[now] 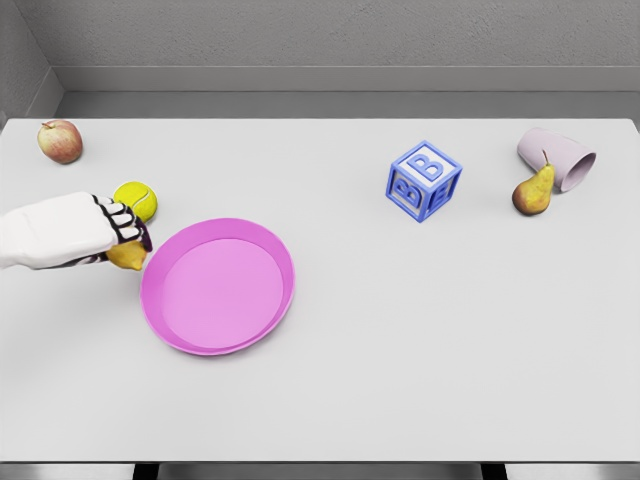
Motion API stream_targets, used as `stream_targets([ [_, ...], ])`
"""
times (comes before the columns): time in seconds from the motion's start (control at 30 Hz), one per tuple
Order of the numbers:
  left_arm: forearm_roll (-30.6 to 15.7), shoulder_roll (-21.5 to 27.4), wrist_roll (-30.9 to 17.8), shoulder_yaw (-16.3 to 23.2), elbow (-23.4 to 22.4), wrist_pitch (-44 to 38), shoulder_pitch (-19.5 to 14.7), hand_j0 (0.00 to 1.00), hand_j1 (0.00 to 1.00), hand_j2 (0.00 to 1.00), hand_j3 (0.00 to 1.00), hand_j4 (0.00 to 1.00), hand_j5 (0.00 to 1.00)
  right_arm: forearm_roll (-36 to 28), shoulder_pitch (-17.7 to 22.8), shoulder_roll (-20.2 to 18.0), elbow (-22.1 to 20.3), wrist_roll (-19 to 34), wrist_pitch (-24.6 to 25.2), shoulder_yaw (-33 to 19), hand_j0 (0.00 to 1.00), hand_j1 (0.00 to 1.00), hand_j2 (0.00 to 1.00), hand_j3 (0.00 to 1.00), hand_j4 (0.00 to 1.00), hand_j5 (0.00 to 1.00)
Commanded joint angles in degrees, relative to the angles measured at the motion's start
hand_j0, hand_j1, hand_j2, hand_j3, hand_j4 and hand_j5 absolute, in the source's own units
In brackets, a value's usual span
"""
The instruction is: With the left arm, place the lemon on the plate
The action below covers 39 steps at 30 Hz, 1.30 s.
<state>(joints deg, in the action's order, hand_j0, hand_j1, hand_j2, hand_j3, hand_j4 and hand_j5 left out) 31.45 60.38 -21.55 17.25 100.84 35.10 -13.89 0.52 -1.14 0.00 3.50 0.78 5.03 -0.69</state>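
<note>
White table [420, 380] fills the view, its near edge closest to the camera and bare. Pink plate [218, 286] is seen left of centre, nothing in it. Left hand [95, 232] is reached in from the left edge, just beside the plate's upper-left rim; fingers [122, 222] are curled downward over the lemon [128, 257], of which only a yellow-brown end is exposed below the hand. Grasp is judged closed on the lemon, though whether it is lifted off the table cannot be told. Lemon is located just outside the plate rim, not over it. Progress judged: pick done or nearly done, transfer over the rim and release left to do. Right arm is not seen. Other items noted, well apart from the work: blue letter block [424, 180], toppled pale cup [558, 158] with pear [533, 191] touching it, apple [60, 141] at far left, tennis ball [137, 199] just behind the hand.
</note>
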Motion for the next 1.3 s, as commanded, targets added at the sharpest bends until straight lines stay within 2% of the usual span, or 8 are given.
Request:
stream_targets([
  [0.0, -0.43, -0.27, 0.02, -0.03, 0.15, -0.1, 0.0, 0.45, 0.45, 0.45, 0.45, 0.45, 0.45, 0.01, 0.0, 0.0, 0.02, 0.01, -0.02, -0.02, 1.0, 1.0, 1.0, 1.0, 1.0, 1.0],
  [0.5, -0.16, -8.62, -0.07, 1.12, 0.24, -0.1, -1.32, 0.45, 0.45, 0.45, 0.45, 0.45, 0.45, 0.01, 0.0, 0.0, 0.02, 0.01, 0.07, 0.07, 1.0, 1.0, 1.0, 1.0, 1.0, 1.0],
  [0.67, 0.36, -10.9, -0.51, 4.46, 0.24, -0.1, -2.64, 0.45, 0.45, 0.45, 0.45, 0.45, 0.45, 0.01, 0.0, 0.0, 0.02, 0.01, -0.02, -0.02, 1.0, 1.0, 1.0, 1.0, 1.0, 1.0],
  [0.87, 0.63, -11.25, -0.51, 5.51, 0.24, -0.1, -2.9, 0.45, 0.45, 0.45, 0.45, 0.45, 0.45, 0.01, 0.0, 0.0, 0.02, 0.01, -0.01, -0.02, 1.0, 1.0, 1.0, 1.0, 1.0, 1.0],
  [0.9, 0.63, -11.25, -0.33, 5.51, 0.24, -0.1, -2.9, 0.49, 0.49, 0.49, 0.49, 0.49, 0.49, 0.01, 0.0, 0.0, 0.02, 0.01, -0.01, 0.07, 1.0, 1.0, 1.0, 1.0, 1.0, 1.0],
  [1.03, 0.63, -11.16, 0.2, 5.42, 0.24, -0.1, -3.07, 0.89, 0.89, 0.89, 0.89, 0.89, 0.89, 0.01, 0.0, 0.0, 0.02, 0.01, -0.02, -0.02, 1.0, 1.0, 1.0, 1.0, 1.0, 1.0],
  [1.13, 0.63, -11.16, 0.37, 5.42, 0.24, -0.1, -3.25, 1.0, 1.0, 1.0, 1.0, 1.0, 1.0, 0.01, 0.0, 0.0, -0.07, 0.01, -0.01, -0.02, 1.0, 1.0, 1.0, 1.0, 1.0, 1.0],
  [1.27, 0.63, -10.9, 1.07, 5.42, 0.24, -0.1, -3.25, 1.0, 1.0, 1.0, 1.0, 1.0, 1.0, 0.01, 0.0, 0.0, 0.02, 0.01, -0.02, -0.01, 1.0, 1.0, 1.0, 1.0, 1.0, 1.0],
])
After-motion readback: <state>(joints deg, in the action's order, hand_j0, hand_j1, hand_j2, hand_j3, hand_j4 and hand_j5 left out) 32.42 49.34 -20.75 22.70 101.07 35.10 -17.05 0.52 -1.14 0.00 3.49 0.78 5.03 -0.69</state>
